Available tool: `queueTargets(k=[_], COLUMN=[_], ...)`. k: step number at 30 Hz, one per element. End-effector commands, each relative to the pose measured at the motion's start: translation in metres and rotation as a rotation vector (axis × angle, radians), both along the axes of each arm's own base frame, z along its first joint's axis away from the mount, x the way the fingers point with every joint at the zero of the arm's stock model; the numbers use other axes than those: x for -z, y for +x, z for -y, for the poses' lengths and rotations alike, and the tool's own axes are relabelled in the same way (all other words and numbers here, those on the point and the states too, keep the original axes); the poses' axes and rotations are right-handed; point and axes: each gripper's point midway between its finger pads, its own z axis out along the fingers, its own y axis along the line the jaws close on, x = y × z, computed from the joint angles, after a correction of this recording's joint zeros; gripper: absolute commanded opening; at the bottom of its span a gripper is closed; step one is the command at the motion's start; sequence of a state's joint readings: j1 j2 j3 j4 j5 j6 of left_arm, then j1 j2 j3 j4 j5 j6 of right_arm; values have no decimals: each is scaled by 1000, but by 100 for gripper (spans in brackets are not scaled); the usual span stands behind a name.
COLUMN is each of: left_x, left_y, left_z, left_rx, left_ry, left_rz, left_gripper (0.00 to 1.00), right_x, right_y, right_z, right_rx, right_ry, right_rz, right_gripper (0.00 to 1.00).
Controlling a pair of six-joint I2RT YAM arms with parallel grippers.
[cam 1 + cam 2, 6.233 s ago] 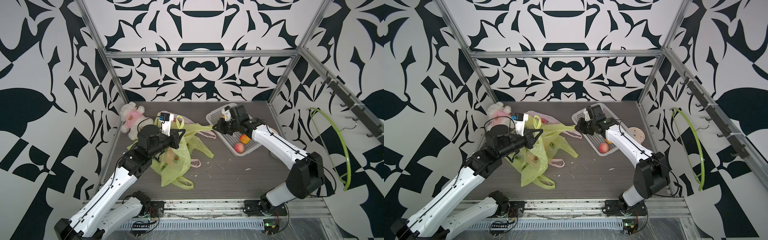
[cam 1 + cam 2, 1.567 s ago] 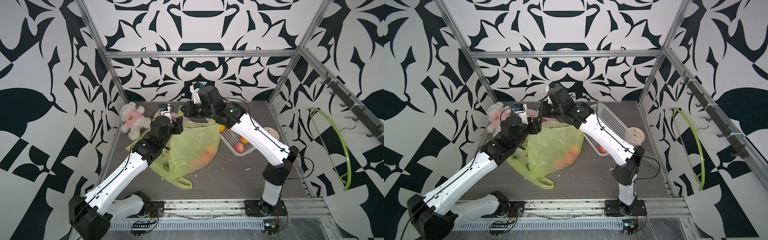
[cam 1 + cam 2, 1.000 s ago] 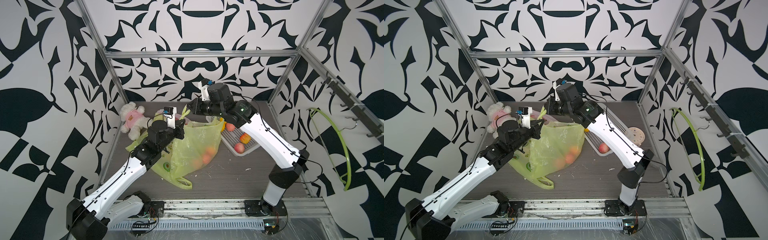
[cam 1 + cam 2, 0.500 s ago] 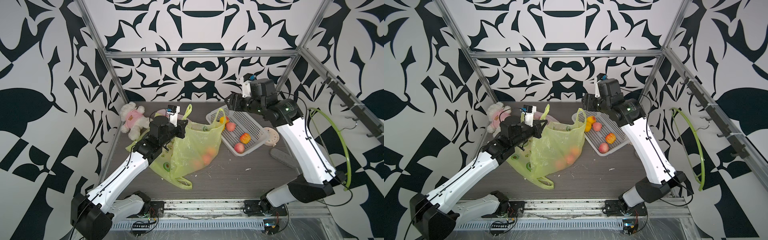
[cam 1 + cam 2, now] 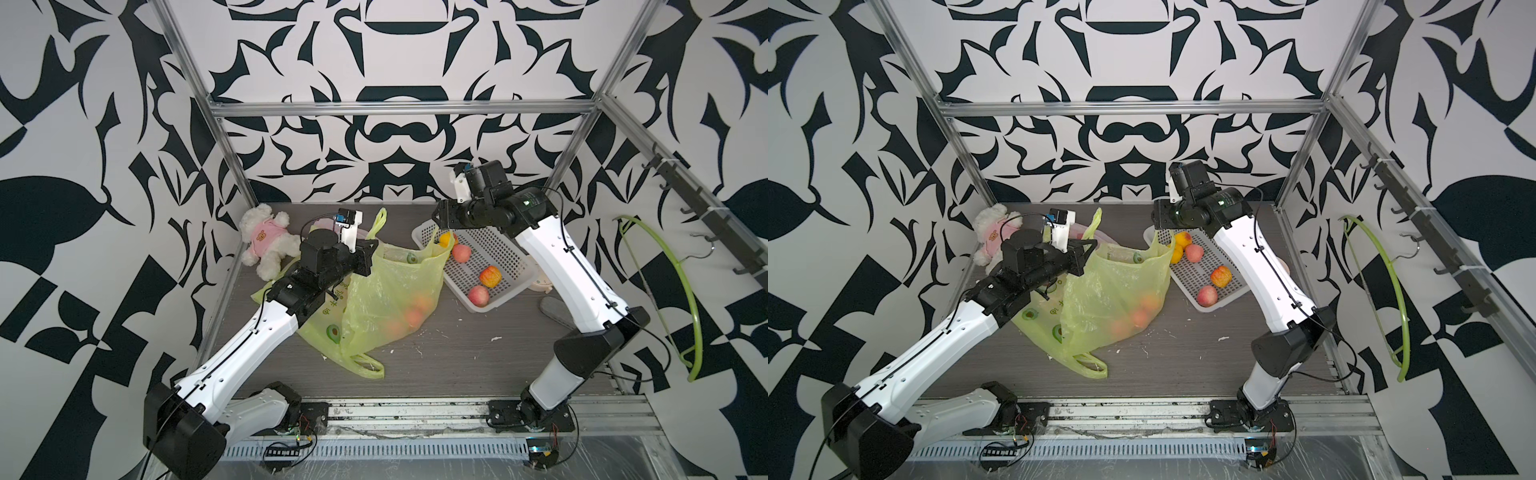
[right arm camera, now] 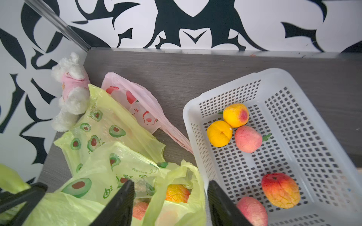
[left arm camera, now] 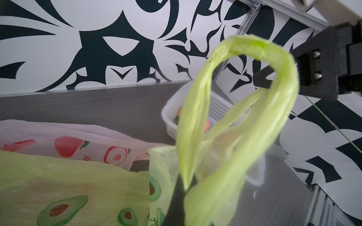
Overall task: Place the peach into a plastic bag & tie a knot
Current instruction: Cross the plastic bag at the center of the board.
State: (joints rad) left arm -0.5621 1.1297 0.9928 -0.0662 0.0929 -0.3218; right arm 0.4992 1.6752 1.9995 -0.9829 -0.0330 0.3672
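Black-and-white patterned walls (image 5: 395,137) box in a dark grey tabletop (image 5: 457,357). At the centre of both top views a yellow-green plastic bag (image 5: 395,286) stands mouth up, and orange-pink peaches (image 5: 413,318) show through its lower wall (three blurred shapes, as far as the film lets one count). The left gripper (image 5: 372,257), just left of centre, is clamped on the bag's left rim. In the left wrist view the held handle (image 7: 254,49) loops up from its black fingers (image 7: 176,201). The right gripper (image 5: 436,216), upper right of centre, hovers just above the free handle (image 5: 436,241), beside the corner of a white basket (image 5: 494,253). In the right wrist view its jaws stand apart with nothing pinched between them. Five more fruits (image 6: 248,139) lie in the basket, three clustered and two apart. A plush toy (image 5: 266,243) sits at the upper left of the tabletop. An avocado-print bag (image 5: 328,328) lies flat under the upright one, and a pink bag (image 6: 137,101) lies behind it.
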Motion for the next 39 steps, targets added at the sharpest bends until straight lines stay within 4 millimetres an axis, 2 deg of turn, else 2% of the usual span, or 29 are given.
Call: queueTargets(k=[1, 4, 8, 10, 14, 16, 18, 21, 26, 30, 31, 33, 35, 39], left_x=[-11, -12, -11, -11, -10, -9, -9, -6, 3, 9, 23, 28, 34, 36], left_y=[0, -1, -3, -4, -6, -9, -12, -17, -15, -10, -3, -1, 1, 0], left_z=[1, 1, 2, 1, 1, 3, 5, 12, 23, 31, 36, 41, 45, 50], left_rx=[11, 14, 22, 23, 31, 45, 68, 121, 181, 221, 227, 245, 264, 290], left_ry=[-14, -15, -14, -15, -14, -13, -7, 7, 44, 61, 78, 84, 85, 78], left_rz=[11, 10, 4, 1, -4, -9, -20, -50, -100, -138, -176, -203, -230, -240], left_gripper=[0, 0, 0, 0, 0, 0, 0, 0, 0, 0, 0, 0, 0, 0], right_x=[-15, -13, -10, -10, -8, -8, -12, -22, -40, -40, -39, -36, -33, -24], right_y=[-2, -1, 0, 0, 3, 3, 1, -9, -42, -71, -77, -85, -87, -76], right_z=[1, 2, 0, 0, -3, -7, -11, -29, -71, -102, -108, -118, -124, -125], right_rx=[-1, 2, 2, 1, -6, -19, -43, -142, -375, -527, -552, -587, -590, -541], right_ry=[13, 12, 13, 16, 21, 34, 53, 142, 326, 389, 393, 388, 383, 367], right_rz=[46, 43, 36, 38, 42, 40, 44, 61, 63, 50, 47, 44, 36, 13], right_gripper=[50, 39, 41, 39, 22, 1, 0, 0, 0, 0, 0, 0, 0, 0])
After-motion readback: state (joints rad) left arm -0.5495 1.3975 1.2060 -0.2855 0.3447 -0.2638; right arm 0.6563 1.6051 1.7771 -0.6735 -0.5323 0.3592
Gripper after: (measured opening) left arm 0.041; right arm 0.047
